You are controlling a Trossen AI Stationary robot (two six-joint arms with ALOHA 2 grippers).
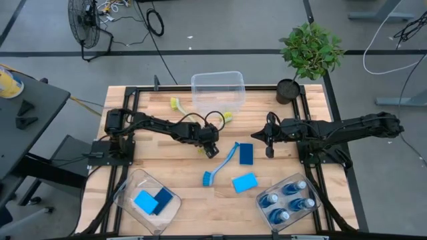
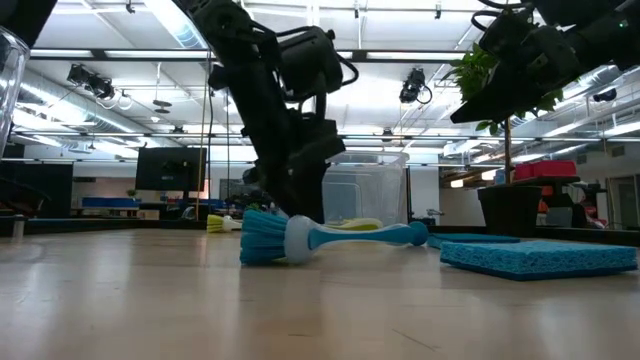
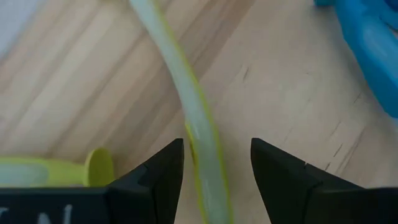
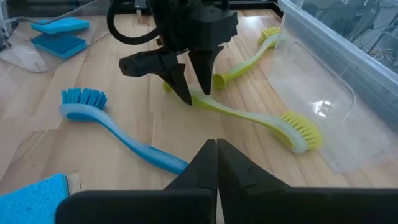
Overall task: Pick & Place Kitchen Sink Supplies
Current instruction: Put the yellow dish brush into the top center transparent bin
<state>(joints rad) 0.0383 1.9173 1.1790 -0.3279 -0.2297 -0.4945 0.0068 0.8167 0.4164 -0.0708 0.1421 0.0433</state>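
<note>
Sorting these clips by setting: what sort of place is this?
Probably a robotics lab, not a kitchen: wooden table on a bare floor, a floor fan, loose cables, ceiling strip lights.

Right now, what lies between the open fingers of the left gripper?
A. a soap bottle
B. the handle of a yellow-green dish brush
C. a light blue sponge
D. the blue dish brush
B: the left gripper straddles the thin handle of a yellow-green long-handled dish brush on the wooden table, fingers apart.

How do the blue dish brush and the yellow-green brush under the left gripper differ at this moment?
The blue dish brush lies free on the bare table, untouched; the yellow-green brush has its handle between the open fingers of the left gripper. The yellow-green brush's bristle head lies by the clear bin; the blue one's does not. Both are long-handled and lie flat.
</note>
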